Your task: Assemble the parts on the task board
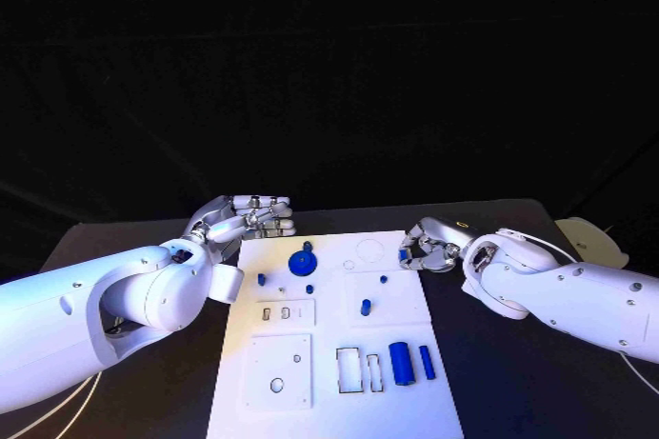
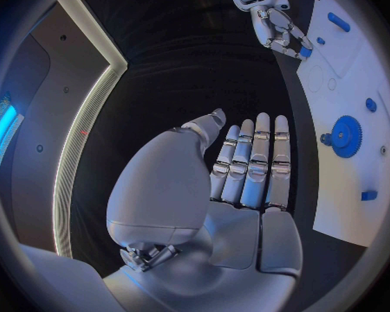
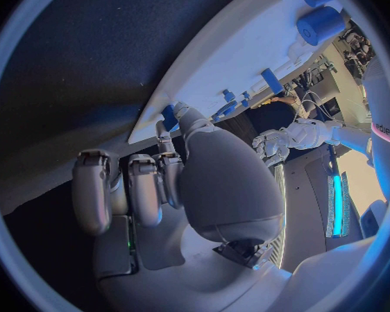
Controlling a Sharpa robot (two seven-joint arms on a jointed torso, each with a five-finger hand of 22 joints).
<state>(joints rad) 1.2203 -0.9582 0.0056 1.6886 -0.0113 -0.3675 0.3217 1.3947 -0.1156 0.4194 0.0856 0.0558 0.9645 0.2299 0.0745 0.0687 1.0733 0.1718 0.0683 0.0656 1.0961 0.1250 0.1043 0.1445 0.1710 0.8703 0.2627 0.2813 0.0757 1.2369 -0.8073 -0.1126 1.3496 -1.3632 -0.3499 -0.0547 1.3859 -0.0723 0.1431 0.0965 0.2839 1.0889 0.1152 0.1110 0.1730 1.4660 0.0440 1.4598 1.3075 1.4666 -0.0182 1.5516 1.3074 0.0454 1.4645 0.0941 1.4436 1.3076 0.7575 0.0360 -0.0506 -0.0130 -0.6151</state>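
Head view: white board [image 1: 336, 363] mid-bench, blue gear [image 1: 302, 262] near its far end, cylinder [image 1: 401, 363] near front. Right hand [image 1: 432, 247] at board's right edge pinches a small blue part [image 1: 404, 255]. Left wrist view: left hand [image 2: 247, 166] flat, fingers straight, holding nothing, beside board. Right wrist view: fingertips on blue part [image 3: 170, 116] at board edge.

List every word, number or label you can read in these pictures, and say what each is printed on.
No text can be read on the task board, the blue parts or either hand.
One dark marking on a white surface at the right wrist view's rim is too small and bent to read.
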